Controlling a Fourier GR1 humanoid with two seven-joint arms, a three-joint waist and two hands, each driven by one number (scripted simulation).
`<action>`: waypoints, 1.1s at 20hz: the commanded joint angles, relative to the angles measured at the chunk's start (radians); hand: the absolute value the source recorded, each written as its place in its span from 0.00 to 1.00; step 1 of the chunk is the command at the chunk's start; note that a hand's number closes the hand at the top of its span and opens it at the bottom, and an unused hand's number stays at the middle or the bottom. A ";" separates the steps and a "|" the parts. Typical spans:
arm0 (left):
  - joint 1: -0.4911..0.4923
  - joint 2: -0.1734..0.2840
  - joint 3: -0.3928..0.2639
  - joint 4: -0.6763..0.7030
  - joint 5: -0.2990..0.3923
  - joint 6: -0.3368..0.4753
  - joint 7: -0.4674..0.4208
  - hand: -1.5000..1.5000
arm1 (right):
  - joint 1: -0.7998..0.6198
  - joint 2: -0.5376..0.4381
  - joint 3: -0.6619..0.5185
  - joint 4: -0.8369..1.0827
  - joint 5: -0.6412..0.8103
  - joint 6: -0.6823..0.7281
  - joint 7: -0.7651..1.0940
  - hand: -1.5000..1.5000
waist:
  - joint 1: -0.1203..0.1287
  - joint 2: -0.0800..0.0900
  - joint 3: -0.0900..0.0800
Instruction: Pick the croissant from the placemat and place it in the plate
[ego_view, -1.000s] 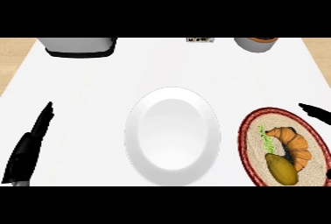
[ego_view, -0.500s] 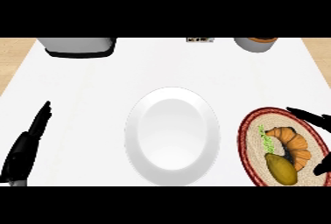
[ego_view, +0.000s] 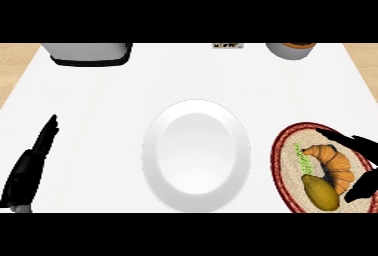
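R hand (ego_view: 359, 165) had moved in over the placemat (ego_view: 289, 150) since a sec ago, fingers spread either side of the croissant (ego_view: 332, 162), not yet pinching; grasp looked next. Croissant lay on placemat, right of plate (ego_view: 196, 152). L hand (ego_view: 33, 162) rested far left of plate, fingers straight. White table (ego_view: 103, 105).

White bench (ego_view: 96, 100) spreading wide here, wood-toned surface showing past both far corners. Up at the far left edge sits a grey appliance (ego_view: 87, 52) on a dark base, cut off at the top. A small dark item (ego_view: 227, 45) at far centre, too small to tell. Far right, a grey pot (ego_view: 291, 50) with an orange-brown rim
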 joint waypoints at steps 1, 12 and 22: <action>0.057 0.011 0.029 -0.035 0.010 -0.036 -0.006 0.50 | -0.018 0.040 -0.005 0.062 0.006 0.011 -0.067 1.00 | 0.005 0.001 0.002; 0.052 -0.030 0.053 -0.010 -0.028 -0.050 -0.055 0.50 | -0.015 0.021 -0.029 0.108 0.027 -0.060 -0.186 1.00 | 0.001 0.000 0.001; -0.053 -0.051 0.016 0.029 -0.055 -0.041 -0.015 0.50 | -0.374 0.037 0.045 0.169 0.289 -0.524 -0.028 1.00 | 0.053 0.020 0.004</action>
